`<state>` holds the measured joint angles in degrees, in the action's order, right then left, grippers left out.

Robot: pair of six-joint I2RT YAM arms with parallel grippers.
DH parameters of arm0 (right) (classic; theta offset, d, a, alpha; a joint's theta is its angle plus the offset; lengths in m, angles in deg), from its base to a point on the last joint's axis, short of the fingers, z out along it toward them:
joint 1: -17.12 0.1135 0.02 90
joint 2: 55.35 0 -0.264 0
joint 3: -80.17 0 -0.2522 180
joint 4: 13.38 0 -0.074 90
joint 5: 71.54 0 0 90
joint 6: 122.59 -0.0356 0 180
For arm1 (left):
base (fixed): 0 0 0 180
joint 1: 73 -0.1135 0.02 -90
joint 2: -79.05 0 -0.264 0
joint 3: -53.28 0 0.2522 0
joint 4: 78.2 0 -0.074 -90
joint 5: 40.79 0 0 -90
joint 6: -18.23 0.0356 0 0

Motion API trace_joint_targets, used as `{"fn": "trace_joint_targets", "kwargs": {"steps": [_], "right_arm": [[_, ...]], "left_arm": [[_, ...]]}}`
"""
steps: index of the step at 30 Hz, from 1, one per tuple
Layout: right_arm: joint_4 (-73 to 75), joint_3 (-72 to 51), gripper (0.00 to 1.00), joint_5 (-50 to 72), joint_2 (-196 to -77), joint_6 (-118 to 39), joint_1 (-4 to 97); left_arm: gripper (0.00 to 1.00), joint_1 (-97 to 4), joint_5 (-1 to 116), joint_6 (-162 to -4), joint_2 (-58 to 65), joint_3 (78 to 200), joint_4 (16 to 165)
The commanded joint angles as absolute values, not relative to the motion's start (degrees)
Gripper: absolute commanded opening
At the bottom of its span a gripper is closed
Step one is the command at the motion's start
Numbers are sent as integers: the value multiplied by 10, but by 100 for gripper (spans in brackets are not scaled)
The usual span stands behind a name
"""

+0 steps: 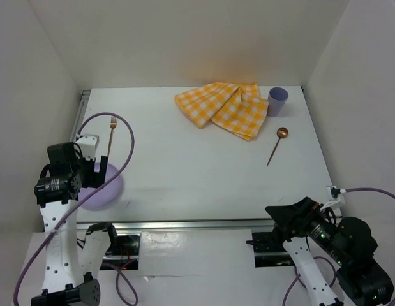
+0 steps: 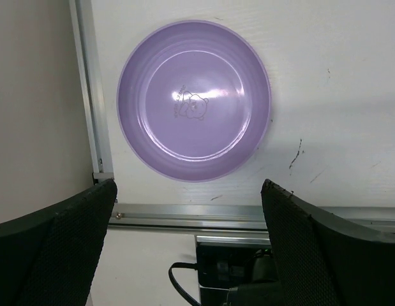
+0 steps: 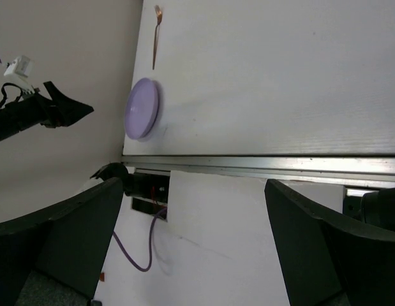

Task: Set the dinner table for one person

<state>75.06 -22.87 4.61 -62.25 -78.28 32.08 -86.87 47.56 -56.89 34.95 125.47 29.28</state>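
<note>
Dinner table [image 1: 184, 172]: big white top, fills the middle of the overhead view. L gripper [image 2: 187, 191] hangs over its near-left corner, jaws spread wide, nothing btw them. 1 purple plate [image 2: 194, 102] lies flat right below, w/ a small animal drawing at centre. Copper fork [image 1: 111, 137] just past the plate, along the left edge. R gripper [image 3: 194, 183] also spread, holding nothing, off the near-right edge. Far side: folded yellow checked cloth [image 1: 224, 109], lilac cup [image 1: 277, 101] just beside it on the right, copper spoon [image 1: 275, 145] nearer, apart from both
</note>
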Motion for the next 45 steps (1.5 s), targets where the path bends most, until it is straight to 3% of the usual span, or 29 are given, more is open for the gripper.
{"fn": "trace_joint_targets", "kwargs": {"steps": [1, 10, 15, 27, 33, 41, 45], "right_arm": [[754, -210, 100, 36, -625, -758, 320], [754, -94, 100, 82, -771, -642, 320], [643, 25, 100, 149, -1053, -505, 306], [277, 110, 100, 228, -1462, -574, 306], [256, 260, 100, 238, -1691, -584, 306], [196, 385, 100, 362, -1878, -577, 289], [188, 430, 100, 325, -1932, -543, 284]], "left_arm": [[100, -872, 475, -573, 358, 1267, 296], [100, -872, 384, -613, 362, 1285, 299], [100, -872, 417, -613, 351, 1327, 342], [100, -866, 456, -592, 75, 1506, 430], [100, -861, 464, -591, 21, 1534, 421], [100, -831, 469, -605, 14, 1487, 415], [100, -806, 475, -619, 14, 1495, 388]]}}
